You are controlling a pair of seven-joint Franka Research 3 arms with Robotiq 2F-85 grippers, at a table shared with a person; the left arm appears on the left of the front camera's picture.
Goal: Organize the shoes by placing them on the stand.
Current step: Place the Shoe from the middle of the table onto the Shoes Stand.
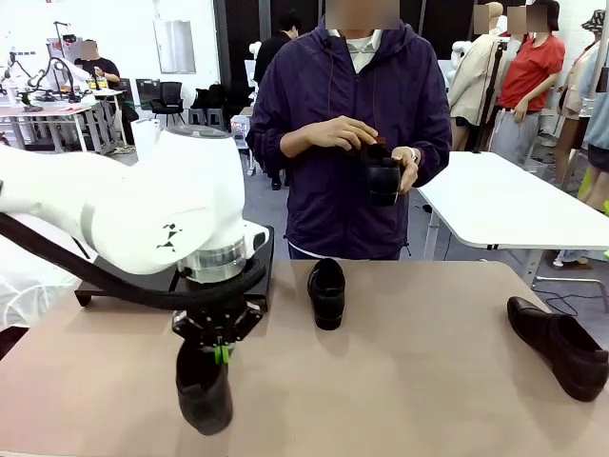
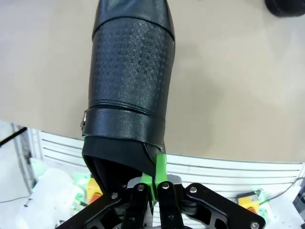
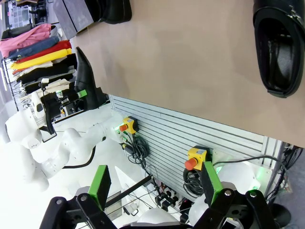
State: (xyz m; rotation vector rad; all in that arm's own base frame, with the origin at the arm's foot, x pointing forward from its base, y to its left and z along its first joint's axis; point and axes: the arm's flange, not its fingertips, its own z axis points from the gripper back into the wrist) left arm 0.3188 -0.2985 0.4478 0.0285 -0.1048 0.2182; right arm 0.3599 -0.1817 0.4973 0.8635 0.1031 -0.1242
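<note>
here we see the left gripper [image 1: 221, 354] pinched tight on the heel rim of one black loafer [image 1: 205, 390], which hangs toe-down by the table's [image 1: 428, 381] near edge, in front of the stand [image 1: 261, 255]. the right gripper [image 3: 155, 183] stands spread, holding nothing. a second loafer [image 1: 326, 293] sits mid-table, a third loafer [image 1: 557, 345] lies at the right end, and the person's hands [image 1: 338, 133] hold a fourth loafer [image 1: 383, 176].
</note>
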